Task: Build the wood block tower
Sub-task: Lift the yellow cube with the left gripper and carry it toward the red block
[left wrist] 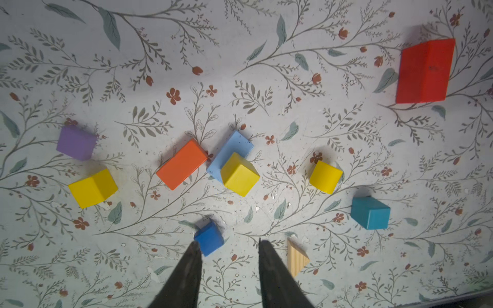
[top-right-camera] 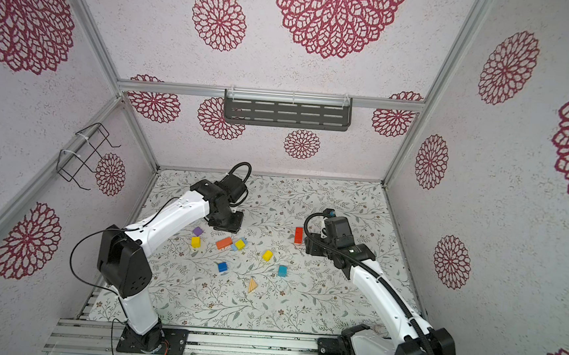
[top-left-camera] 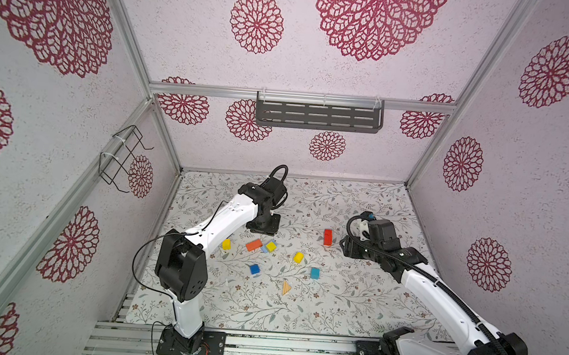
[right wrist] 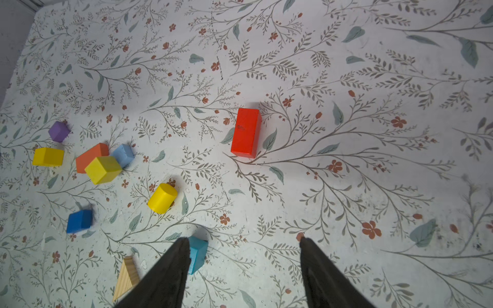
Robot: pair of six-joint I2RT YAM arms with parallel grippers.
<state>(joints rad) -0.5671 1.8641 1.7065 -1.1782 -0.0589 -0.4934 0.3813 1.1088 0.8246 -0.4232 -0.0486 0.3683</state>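
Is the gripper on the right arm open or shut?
Open. In its wrist view, the right gripper shows its two tips wide apart, gripping nothing.

A flowered mat (top-left-camera: 326, 195) covers the floor. Behind the mat, a dark slotted shelf (top-left-camera: 317, 122) hangs on the back wall (top-left-camera: 199, 52), which is printed with red rosettes. Left of the mat, a black wire rack (top-left-camera: 120, 158) is tied to the frame. Ribbed metal rails (top-left-camera: 281, 346) run along the mat's near edge.
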